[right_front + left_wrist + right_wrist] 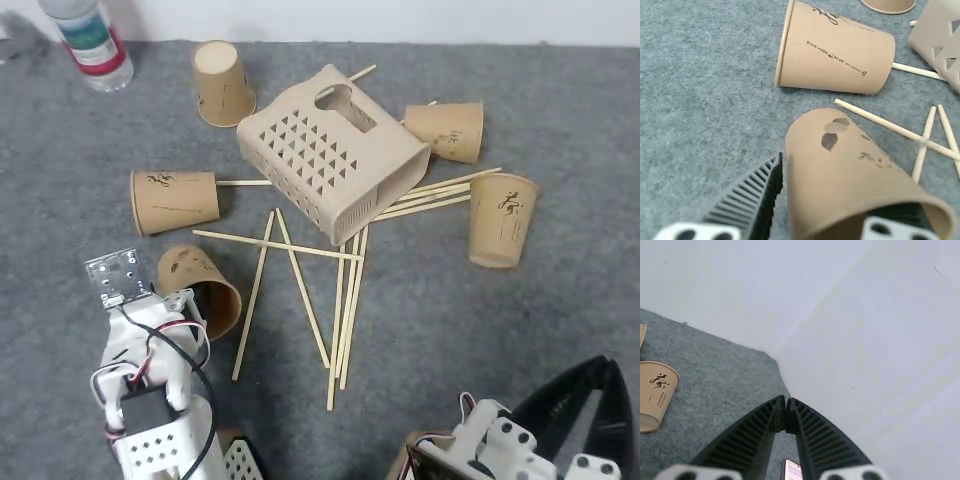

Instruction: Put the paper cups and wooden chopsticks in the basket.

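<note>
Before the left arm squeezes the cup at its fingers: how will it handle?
The cup is thin paper and its rim looks out of round, so it probably crushes easily. Likely very light. Lying on its side, tapered, it may roll in a curve if nudged.

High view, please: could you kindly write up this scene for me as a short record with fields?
basket: tipped on its side, mid-table
paper cups: five, all outside the basket
chopsticks: scattered beside and under the basket, none inside
left end effector: open, one finger outside and one inside the mouth of the nearest cup, which lies on its side
right end effector: shut, holding nothing
bottle: far corner
</note>
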### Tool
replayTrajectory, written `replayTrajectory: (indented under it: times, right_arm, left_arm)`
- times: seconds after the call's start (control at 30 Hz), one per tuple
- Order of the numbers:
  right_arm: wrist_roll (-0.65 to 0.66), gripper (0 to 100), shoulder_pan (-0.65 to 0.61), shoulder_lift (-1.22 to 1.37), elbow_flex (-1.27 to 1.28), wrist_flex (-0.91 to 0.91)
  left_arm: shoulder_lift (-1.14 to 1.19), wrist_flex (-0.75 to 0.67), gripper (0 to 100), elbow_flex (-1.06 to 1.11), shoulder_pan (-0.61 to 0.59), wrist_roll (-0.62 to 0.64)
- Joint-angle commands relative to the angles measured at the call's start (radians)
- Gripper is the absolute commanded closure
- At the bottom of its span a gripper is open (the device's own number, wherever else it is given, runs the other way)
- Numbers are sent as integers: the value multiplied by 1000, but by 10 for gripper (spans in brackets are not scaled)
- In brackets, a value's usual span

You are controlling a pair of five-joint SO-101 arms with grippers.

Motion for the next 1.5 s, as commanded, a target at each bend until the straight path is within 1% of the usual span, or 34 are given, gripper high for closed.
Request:
replayTrajectory:
  times: [0.0, 0.17, 0.33, 1.47]
  right_arm:
    - [8, 988, 15, 19, 5, 8]
    - [8, 988, 15, 19, 5, 7]
    - [8, 988, 15, 19, 5, -35]
    - [3, 988, 15, 12, 5, -21]
  left_arm:
    - [-23, 5, 746, -5, -5, 2]
    - [-23, 3, 746, -5, -5, 2]
    - [-23, 5, 745, -5, -6, 6]
    - [-23, 5, 743, -5, -6, 2]
